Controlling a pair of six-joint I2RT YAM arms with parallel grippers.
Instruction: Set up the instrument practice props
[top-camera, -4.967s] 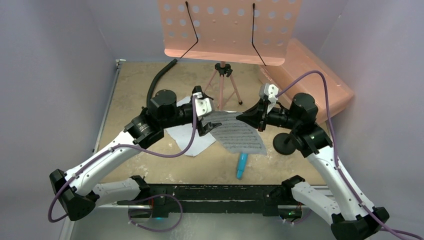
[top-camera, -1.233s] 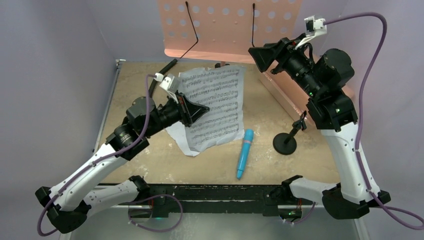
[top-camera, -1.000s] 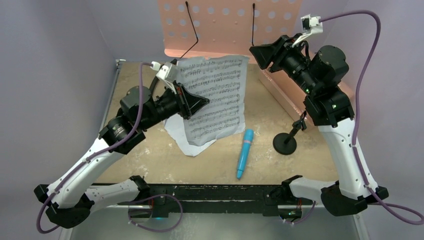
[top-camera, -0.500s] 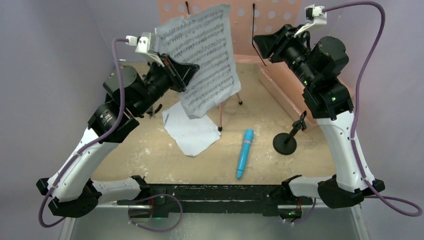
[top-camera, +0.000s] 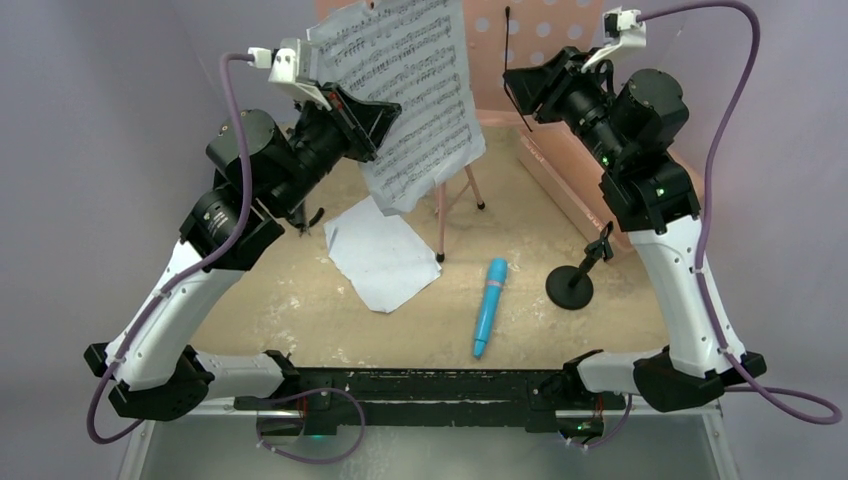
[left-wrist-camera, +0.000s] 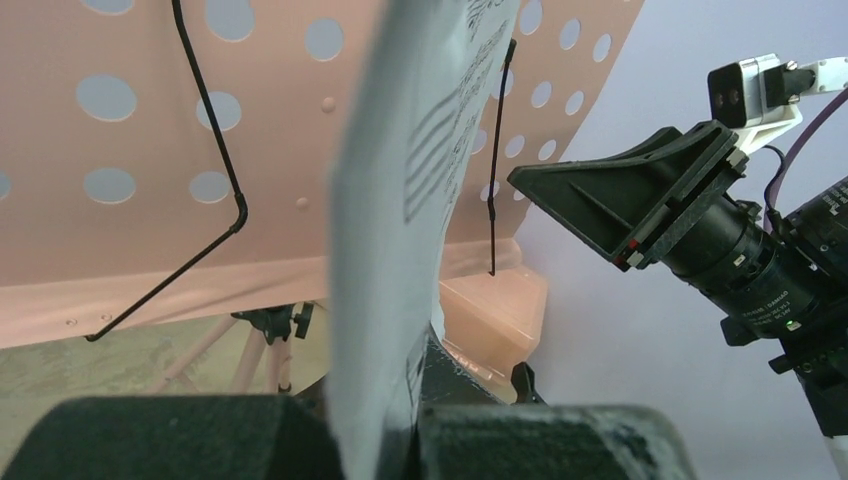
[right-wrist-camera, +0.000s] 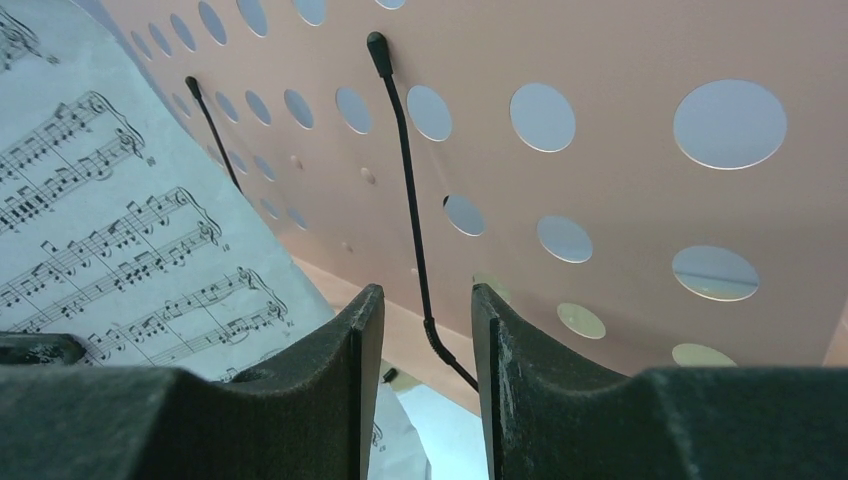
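My left gripper (top-camera: 375, 122) is shut on the edge of a white sheet-music page (top-camera: 410, 90), held upright in front of the pink perforated music stand (top-camera: 560, 35). In the left wrist view the page (left-wrist-camera: 400, 230) runs edge-on between the fingers of that gripper (left-wrist-camera: 405, 425). My right gripper (top-camera: 515, 85) is open at the stand's right side. Its view shows the black wire page holder (right-wrist-camera: 412, 210) in line with the gap of the gripper (right-wrist-camera: 425, 315), nothing gripped. A second page (top-camera: 380, 255), the blue toy microphone (top-camera: 487, 305) and the black mic stand (top-camera: 572, 285) are on the table.
The stand's tripod legs (top-camera: 440, 215) stand behind the flat page. A large translucent pink box (top-camera: 570, 170) lies along the back right wall. Purple walls close in both sides. The right arm's cable loops high above its wrist.
The left arm has lifted the page from low over the table up in front of the stand's desk. The right gripper has risen near the right wire holder, and its jaws have narrowed a little.
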